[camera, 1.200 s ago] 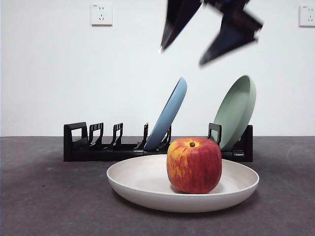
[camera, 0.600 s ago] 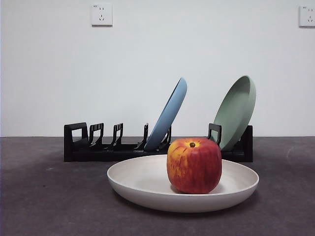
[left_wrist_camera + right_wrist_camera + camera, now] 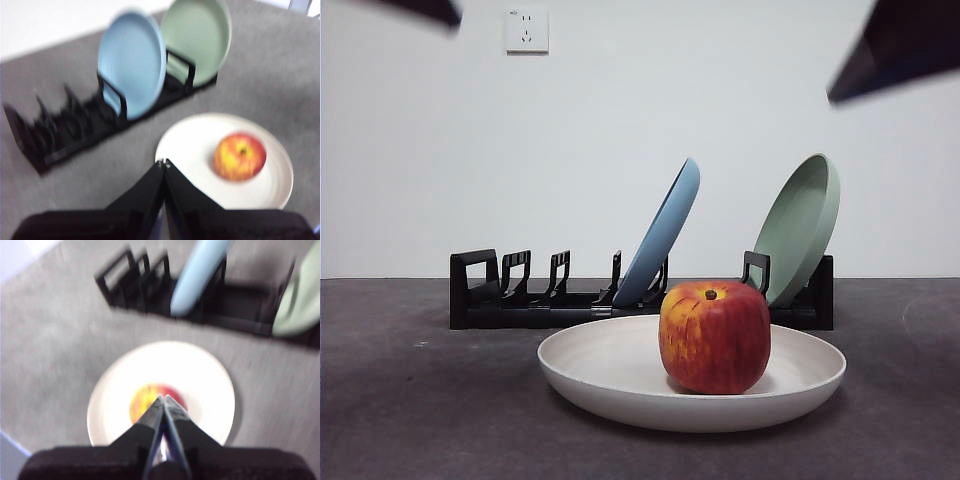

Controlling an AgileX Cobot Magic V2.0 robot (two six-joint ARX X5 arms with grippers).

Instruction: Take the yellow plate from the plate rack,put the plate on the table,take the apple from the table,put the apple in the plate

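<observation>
Apple [image 3: 714,336] resting in yellow plate [image 3: 610,370] on table [image 3: 410,400]; firm, smooth, likely slippery, best pinched across its sides. Left hand [image 3: 163,163] and right hand [image 3: 163,399] both pressed together, empty, hovering above.

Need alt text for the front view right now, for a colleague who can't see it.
An apple sits in the yellow plate on the table. Behind stands the rack, holding a blue plate and a green plate. Dark arm tips show at both top corners.

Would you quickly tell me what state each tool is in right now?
Left tool: shut, holding nothing, raised beside the yellow plate.
Right tool: shut, holding nothing, above the apple.
</observation>
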